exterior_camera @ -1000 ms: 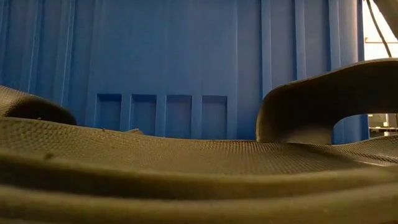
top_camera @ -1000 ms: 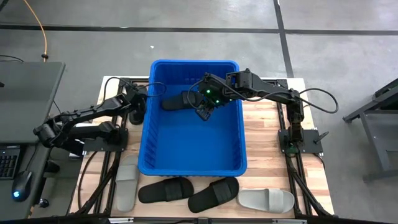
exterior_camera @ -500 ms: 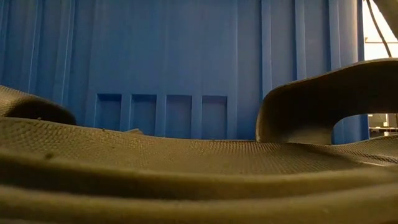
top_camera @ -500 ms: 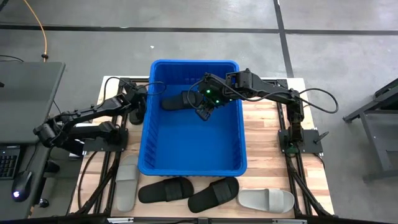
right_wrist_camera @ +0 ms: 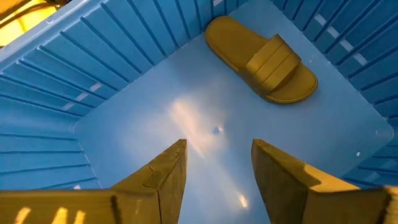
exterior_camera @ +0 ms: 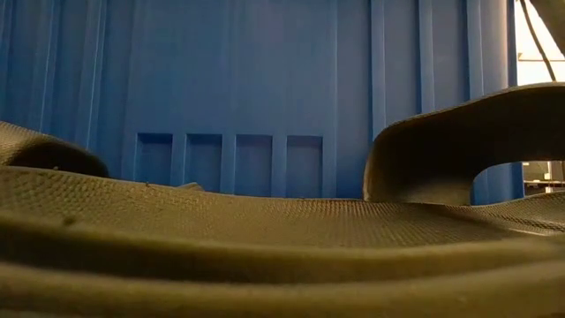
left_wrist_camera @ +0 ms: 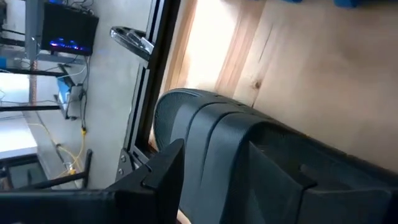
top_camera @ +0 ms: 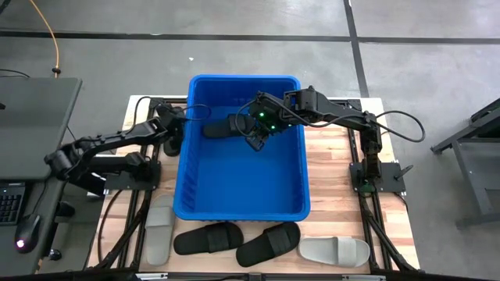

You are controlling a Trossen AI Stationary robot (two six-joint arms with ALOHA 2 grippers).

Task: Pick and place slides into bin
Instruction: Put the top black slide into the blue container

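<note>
Slides lie in 3 places. 1 black slide rests on the floor of the blue bin, toward the upper middle of the high frame; in my right wrist view it sits clear of my fingers, touching nothing of mine. 4 more wait on the wooden surface along the bottom of the high frame, just below the bin's near wall: a grey slide at the lower left, a black pair in the middle, a second grey slide at the lower right. My right fingers hang spread apart and empty inside the bin, just right of the black slide, above bare blue floor. My left fingers sit at another black slide outside the bin's left wall at the upper left; I cannot tell whether they are parted or clenched. The low frame shows a black slide's sole and strap against the bin's ribbed wall.
</note>
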